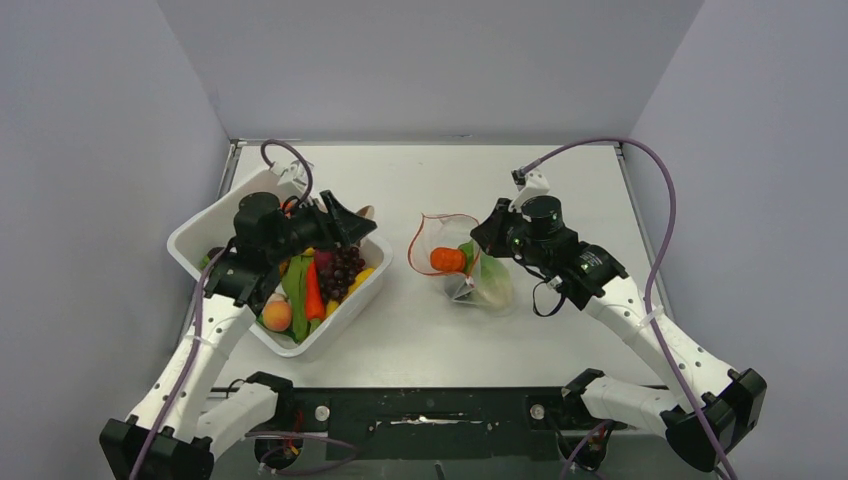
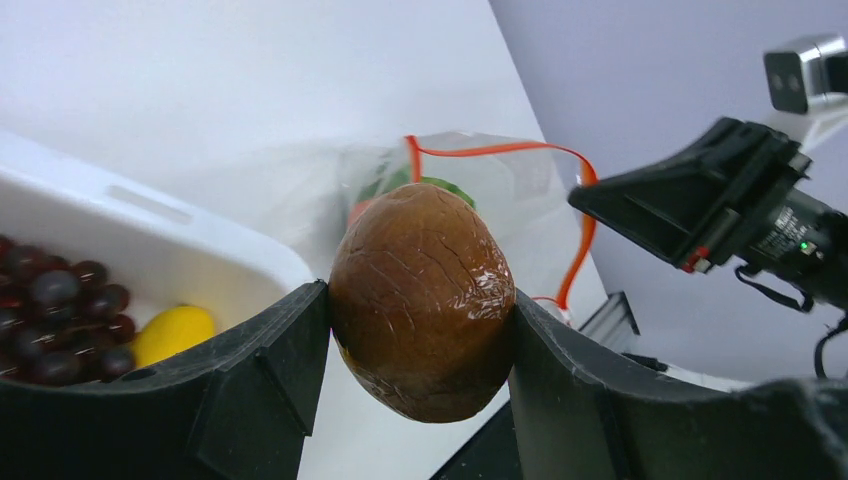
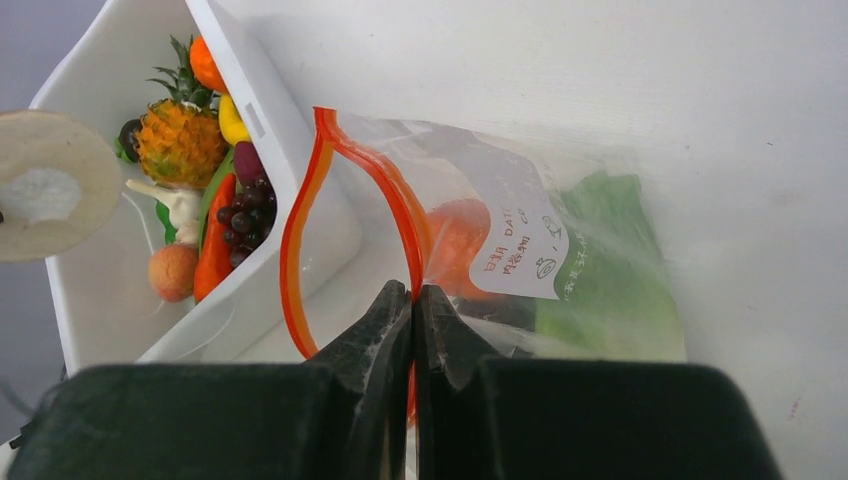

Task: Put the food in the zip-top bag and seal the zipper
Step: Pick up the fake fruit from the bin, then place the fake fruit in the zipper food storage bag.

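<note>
Above the tub's [image 1: 200,228] right corner, the left gripper [image 2: 418,305] clamps a brown fruit [image 2: 420,250], aimed at the bag [image 3: 470,160]. The right gripper's [image 3: 413,300] jaws pinch the zipper [image 3: 295,230], seemingly propping the mouth open to receive it.

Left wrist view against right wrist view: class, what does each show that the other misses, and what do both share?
Only the left wrist: the left gripper clamping a brown egg-shaped food. Only the right wrist: the pineapple and carrot in the white tub. Both: the right gripper pinched shut on the zipper, the zip-top bag with its mouth open, the tub and the grapes.
</note>
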Available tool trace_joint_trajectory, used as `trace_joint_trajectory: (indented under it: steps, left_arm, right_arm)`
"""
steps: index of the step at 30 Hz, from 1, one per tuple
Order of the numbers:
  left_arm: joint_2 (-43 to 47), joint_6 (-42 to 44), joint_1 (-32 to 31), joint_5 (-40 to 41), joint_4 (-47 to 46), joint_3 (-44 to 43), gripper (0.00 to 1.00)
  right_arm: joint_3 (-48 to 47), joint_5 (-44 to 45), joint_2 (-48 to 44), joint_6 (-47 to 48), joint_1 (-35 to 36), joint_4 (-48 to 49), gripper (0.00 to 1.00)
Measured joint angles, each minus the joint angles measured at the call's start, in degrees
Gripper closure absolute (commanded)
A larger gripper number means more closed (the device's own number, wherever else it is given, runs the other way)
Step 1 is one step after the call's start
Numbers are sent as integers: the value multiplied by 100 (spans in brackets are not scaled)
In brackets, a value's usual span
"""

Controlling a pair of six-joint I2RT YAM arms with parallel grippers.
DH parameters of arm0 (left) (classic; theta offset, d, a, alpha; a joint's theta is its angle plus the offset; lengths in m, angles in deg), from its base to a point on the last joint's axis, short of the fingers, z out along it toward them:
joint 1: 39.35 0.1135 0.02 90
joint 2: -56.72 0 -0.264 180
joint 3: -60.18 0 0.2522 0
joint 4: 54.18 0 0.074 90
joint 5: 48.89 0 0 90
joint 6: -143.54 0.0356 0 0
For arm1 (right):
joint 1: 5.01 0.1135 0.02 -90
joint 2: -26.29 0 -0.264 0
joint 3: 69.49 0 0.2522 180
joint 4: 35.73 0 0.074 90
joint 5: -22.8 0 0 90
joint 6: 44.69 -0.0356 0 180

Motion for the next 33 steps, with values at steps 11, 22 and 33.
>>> trace_joint_trajectory:
  steps: [11, 22, 33]
  left_arm:
    - [-702, -706, -1869, 492, -1379, 116, 64]
    - [-1655, -1172, -2538, 721, -2555, 293, 59]
    - [-2345, -1132, -2992, 898, -2721, 212, 33]
  right_arm:
    - [2, -83, 63, -76, 37, 162, 100]
    - [11, -129, 63, -72, 42, 197, 100]
    - [13, -131, 63, 39, 44, 195, 100]
